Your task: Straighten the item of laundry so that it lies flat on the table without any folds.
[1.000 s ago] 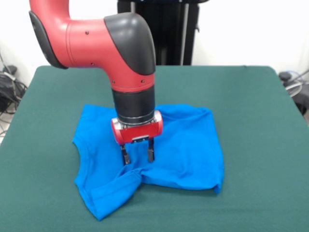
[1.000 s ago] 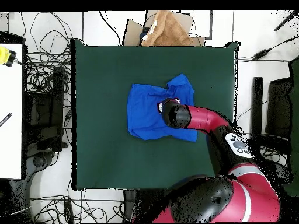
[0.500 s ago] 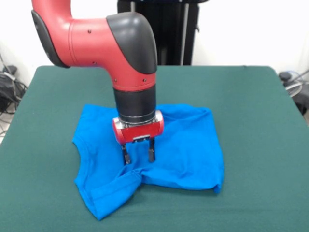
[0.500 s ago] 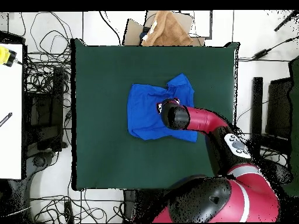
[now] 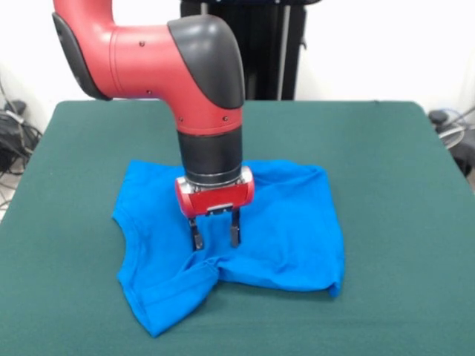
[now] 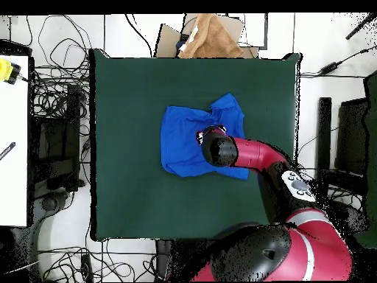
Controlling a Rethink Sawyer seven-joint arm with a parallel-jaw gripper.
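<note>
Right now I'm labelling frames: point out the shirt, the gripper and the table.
shirt (image 5: 289, 222): front view, smooth body panel.
gripper (image 5: 215, 237): front view, midway between its open fingers.
table (image 5: 386, 148): front view, bare green cloth.

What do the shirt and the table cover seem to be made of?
The shirt looks like soft matte knit cloth: it folds and wrinkles limply. The table cover looks like dark green felt, dull and without shine, though the weave cannot be seen.

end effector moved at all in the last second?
Yes, slightly. In the front view the end effector has drifted toward the picture's right over the blue T-shirt, whose outline on the table looks unchanged; it is open.
</note>
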